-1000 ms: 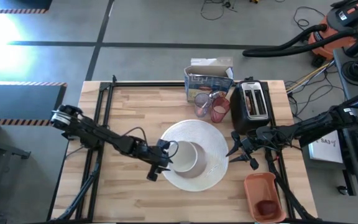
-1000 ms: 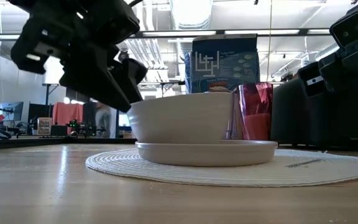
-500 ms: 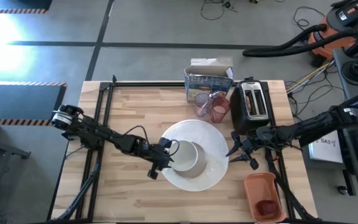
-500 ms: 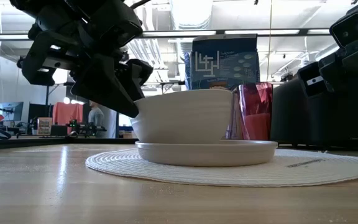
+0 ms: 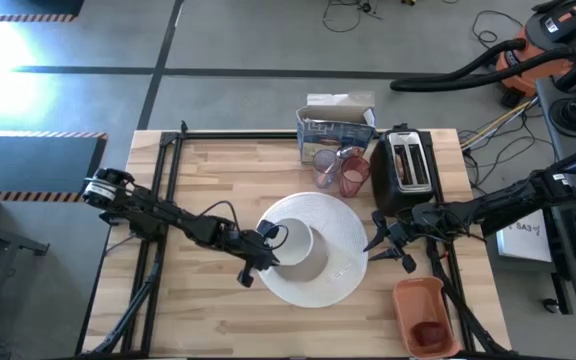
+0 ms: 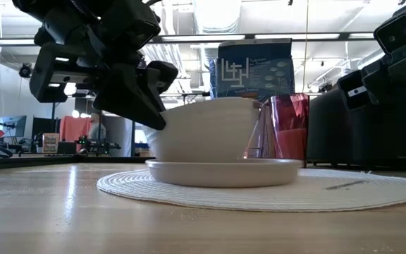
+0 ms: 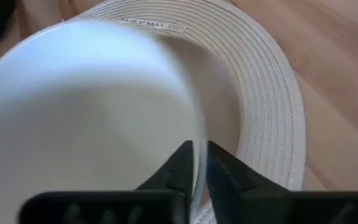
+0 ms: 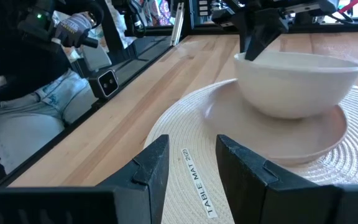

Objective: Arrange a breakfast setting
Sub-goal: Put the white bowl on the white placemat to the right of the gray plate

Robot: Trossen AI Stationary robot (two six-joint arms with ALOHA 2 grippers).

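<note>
— Where is the small white bowl (image 5: 298,248)?

— It sits on the flat round plate (image 6: 224,171), in the middle of the ribbed woven placemat (image 5: 346,262). It is smooth and deep (a little tilted, it seems).

— And the left gripper (image 5: 268,246)?

— At the placemat's left side, its dark fingers pinched on the bowl's thin rim.

— The right gripper (image 5: 377,247)?

— At the placemat's right edge, fingers partly apart, holding nothing.

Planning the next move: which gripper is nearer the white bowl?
Left. The left gripper is shut on the white bowl at its rim; the right gripper waits apart, off the placemat's right edge.
</note>
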